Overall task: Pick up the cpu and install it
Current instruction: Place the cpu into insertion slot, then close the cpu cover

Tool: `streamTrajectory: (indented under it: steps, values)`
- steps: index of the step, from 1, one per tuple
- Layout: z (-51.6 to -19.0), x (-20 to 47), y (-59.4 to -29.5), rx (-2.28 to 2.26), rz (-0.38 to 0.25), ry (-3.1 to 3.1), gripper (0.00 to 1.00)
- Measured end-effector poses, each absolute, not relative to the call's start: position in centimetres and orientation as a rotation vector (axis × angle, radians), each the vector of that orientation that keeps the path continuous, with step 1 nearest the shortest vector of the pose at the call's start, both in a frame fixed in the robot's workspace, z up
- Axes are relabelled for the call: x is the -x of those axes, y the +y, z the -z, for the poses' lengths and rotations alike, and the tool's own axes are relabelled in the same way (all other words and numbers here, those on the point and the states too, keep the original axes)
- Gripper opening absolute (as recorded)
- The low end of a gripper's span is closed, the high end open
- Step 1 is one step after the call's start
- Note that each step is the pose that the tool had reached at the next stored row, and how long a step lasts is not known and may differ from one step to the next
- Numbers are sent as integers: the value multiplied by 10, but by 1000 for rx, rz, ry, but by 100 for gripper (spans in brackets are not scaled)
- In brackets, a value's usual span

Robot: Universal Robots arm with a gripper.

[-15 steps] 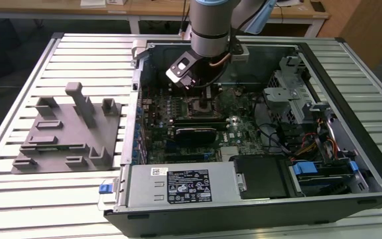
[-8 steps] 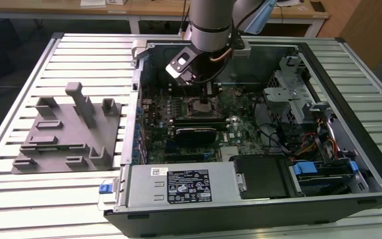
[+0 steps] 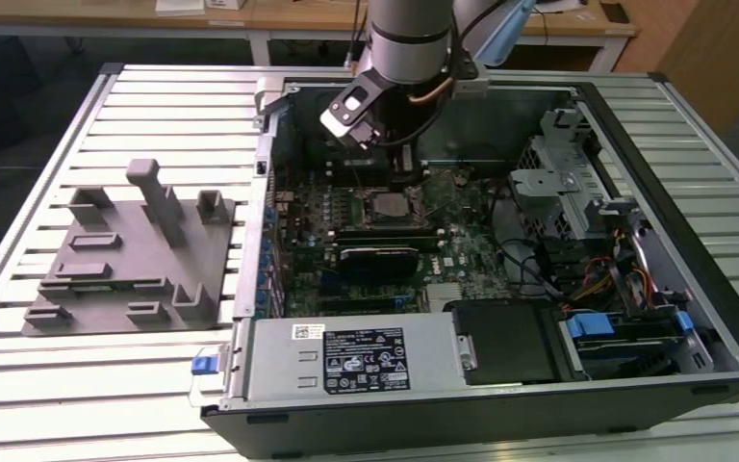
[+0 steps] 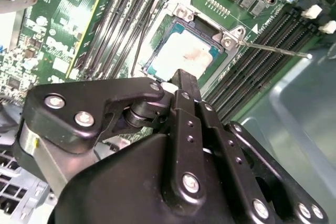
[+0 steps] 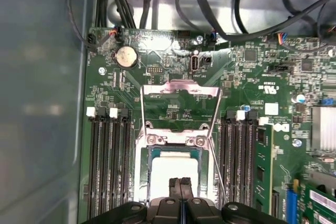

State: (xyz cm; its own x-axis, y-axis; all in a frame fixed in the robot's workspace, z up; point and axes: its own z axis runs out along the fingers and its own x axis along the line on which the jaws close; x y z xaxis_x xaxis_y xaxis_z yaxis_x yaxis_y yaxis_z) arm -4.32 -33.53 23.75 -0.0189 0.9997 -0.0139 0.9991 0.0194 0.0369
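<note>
Claw (image 5: 180,183) over cpu (image 5: 163,171); RAM slots (image 5: 110,161) ea. side, open load plate (image 5: 181,88) just beyond.

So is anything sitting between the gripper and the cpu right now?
Nothing visible. In the first wrist view the gripper hangs right over the cpu, which lies in the socket. The socket's metal cover is flipped back, clear of both.

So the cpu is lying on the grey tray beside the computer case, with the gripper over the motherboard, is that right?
Not quite. The cpu lies in the socket on the motherboard, not on the grey tray; both wrist views show it there. The gripper is indeed over the motherboard, just above the cpu.
</note>
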Motion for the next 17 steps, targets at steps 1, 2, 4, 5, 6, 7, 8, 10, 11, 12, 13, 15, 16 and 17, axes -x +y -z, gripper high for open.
streamTrajectory:
  steps: [1,2,4,5,6,7,8,10,11,12,13,15,16,17]
  values:
    - [-239,43,-335,-2174,-27,2216,11]
    - [-241,43,-335,-2174,-28,2216,11]
    - [-243,43,-335,-2173,-30,2215,11]
    - [-244,43,-335,-2173,-30,2215,11]
    - [-245,43,-335,-2173,-31,2215,11]
    - [-245,43,-335,-2173,-31,2215,11]
    - [-245,43,-335,-2173,-31,2215,11]
    - [-245,43,-335,-2172,-31,2214,11]
    - [-245,43,-335,-2172,-31,2214,11]
    - [-245,43,-335,-2172,-31,2214,11]
    - [-245,43,-335,-2172,-31,2214,11]
    - [-245,43,-335,-2172,-31,2214,11]
    - [-245,43,-335,-2172,-31,2214,11]
    - [-245,43,-335,-2172,-31,2214,11]
